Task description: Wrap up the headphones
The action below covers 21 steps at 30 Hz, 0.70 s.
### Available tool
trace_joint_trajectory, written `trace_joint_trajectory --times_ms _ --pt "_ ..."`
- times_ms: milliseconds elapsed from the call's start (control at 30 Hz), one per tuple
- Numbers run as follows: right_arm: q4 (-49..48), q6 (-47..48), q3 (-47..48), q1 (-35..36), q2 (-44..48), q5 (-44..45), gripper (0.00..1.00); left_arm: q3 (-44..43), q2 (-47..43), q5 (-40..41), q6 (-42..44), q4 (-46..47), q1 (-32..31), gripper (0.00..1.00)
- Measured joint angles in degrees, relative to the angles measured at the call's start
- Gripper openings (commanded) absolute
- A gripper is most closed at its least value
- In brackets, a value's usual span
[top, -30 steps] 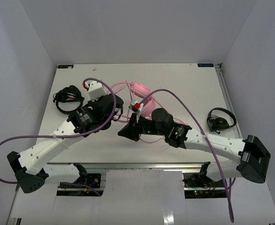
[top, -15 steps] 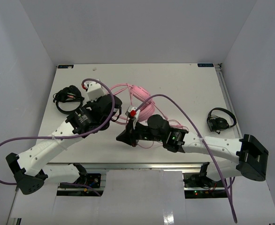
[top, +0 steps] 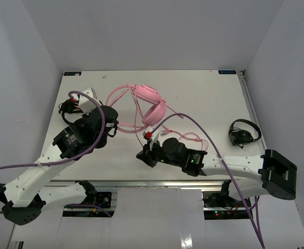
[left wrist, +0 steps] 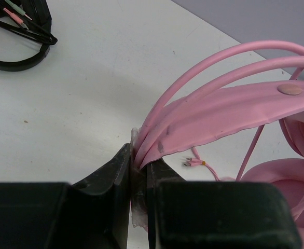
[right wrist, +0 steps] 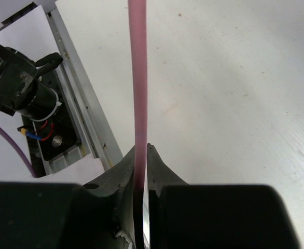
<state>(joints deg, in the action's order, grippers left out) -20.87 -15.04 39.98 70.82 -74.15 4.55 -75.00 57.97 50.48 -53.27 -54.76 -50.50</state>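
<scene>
- The headphones (top: 152, 102) are held up above the table.
- The headband (left wrist: 219, 111) is clamped by the left gripper (left wrist: 139, 174).
- The cable (right wrist: 139, 78) is pinched by the right gripper (right wrist: 142, 171).

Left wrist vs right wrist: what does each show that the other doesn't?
Only left wrist: left tool pinching the pink headband, an ear cup, a black headset. Only right wrist: right tool closed on one cable strand, the table's edge rail. Both: white table, shut tools.
</scene>
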Motion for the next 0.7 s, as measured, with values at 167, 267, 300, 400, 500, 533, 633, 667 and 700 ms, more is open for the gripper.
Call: trace_joint_trajectory --times_ms 167,267,300,400,500,533,633,667,700 --pt "-2.8 1.2 -2.1 0.5 0.0 3.6 0.15 0.0 -0.5 -0.8 -0.6 0.0 0.0 0.0" --pt "-4.8 2.1 -3.8 0.5 0.0 5.5 0.15 0.0 -1.3 -1.2 -0.8 0.0 0.0 0.0" --pt "-5.7 2.3 -4.4 0.5 0.0 6.0 0.15 0.0 -1.7 -1.4 -0.8 -0.1 0.0 0.0" --pt "-8.1 3.1 -6.3 0.5 -0.3 7.3 0.15 0.0 -3.0 -1.8 -0.7 -0.2 0.0 0.0" --pt "-9.7 3.9 -6.9 0.5 -1.5 8.3 0.15 0.0 -4.3 -2.1 -0.7 -0.4 0.0 0.0" --pt "-10.2 4.1 -6.9 0.5 -2.0 8.6 0.15 0.0 -4.7 -2.2 -0.7 -0.5 0.0 0.0" --pt "-11.3 4.8 -6.9 0.5 -3.5 9.2 0.15 0.0 -5.7 -2.5 -0.6 -0.6 0.1 0.0" --pt "-11.7 4.9 -6.9 0.5 -4.0 9.4 0.15 0.0 -6.0 -2.5 -0.6 -0.7 0.1 0.0" --pt "-12.1 5.0 -6.9 0.5 -4.5 9.5 0.14 0.0 -6.2 -2.6 -0.6 -0.8 0.1 0.0"
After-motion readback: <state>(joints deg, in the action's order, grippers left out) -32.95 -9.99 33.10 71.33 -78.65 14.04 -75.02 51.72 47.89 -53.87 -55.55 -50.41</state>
